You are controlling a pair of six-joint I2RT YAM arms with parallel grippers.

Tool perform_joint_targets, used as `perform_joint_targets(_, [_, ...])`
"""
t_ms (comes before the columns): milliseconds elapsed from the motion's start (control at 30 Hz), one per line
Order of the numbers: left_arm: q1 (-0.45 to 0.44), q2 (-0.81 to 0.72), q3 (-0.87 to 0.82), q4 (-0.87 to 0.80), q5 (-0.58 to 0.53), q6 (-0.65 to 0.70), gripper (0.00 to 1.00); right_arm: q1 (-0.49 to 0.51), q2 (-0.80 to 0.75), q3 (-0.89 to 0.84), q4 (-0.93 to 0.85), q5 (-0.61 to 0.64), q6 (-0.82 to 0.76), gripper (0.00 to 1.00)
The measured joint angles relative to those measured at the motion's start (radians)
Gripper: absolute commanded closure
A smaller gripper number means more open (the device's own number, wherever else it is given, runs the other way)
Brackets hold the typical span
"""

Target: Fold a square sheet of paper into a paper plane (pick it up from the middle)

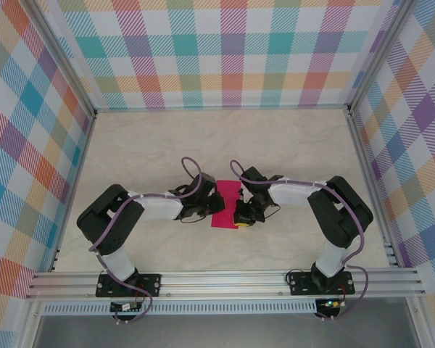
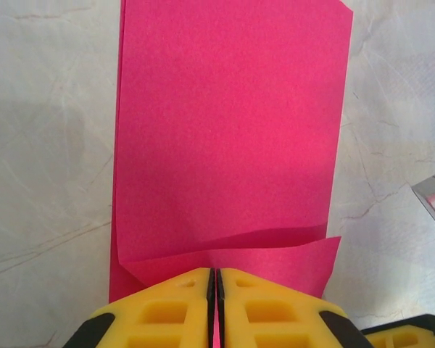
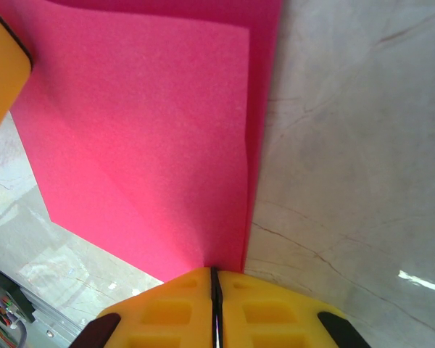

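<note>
Spotted the square sheet of paper (image 1: 227, 205) mid-desk (image 1: 290, 145), right between the two arms. Magenta-pink, plain, unmarked, and doubled over into a narrow rectangle rather than spread as a flat square.

Seen from the left wrist: two layers, the upper one sitting a touch inside the lower along the left side, so that a thin pink strip peeked out. Near the fingers, a loose flap bowed up off the sheet with a soft shadow under it.

Left hand (image 2: 212, 279) clamped tight, yellow fingers pressed together with pink paper pinched in the seam.

Over on the right wrist view, same story: right hand (image 3: 212, 275) closed on the sheet's edge, a crease running up from the fingertips, the top layer's edge just shy of the bottom layer's. Marbled pale desk on either side of the paper.
</note>
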Motion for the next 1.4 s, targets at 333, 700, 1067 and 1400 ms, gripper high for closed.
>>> perform_joint_targets(333, [0.000,0.018,0.015,-0.004,-0.013,-0.004,0.96,0.004,-0.051,-0.010,0.013,0.043,-0.001,0.90])
perform_joint_targets(700, [-0.001,0.018,0.015,-0.003,-0.012,-0.027,0.97,0.004,-0.079,0.009,0.094,0.038,-0.001,0.90])
perform_joint_targets(1067, [-0.001,0.018,0.015,-0.004,-0.013,-0.043,0.97,0.012,0.003,0.039,0.108,0.022,-0.016,0.89])
perform_joint_targets(1400, [-0.001,0.019,0.016,-0.005,-0.013,-0.058,0.96,0.043,0.009,0.056,0.074,0.033,-0.032,0.89])
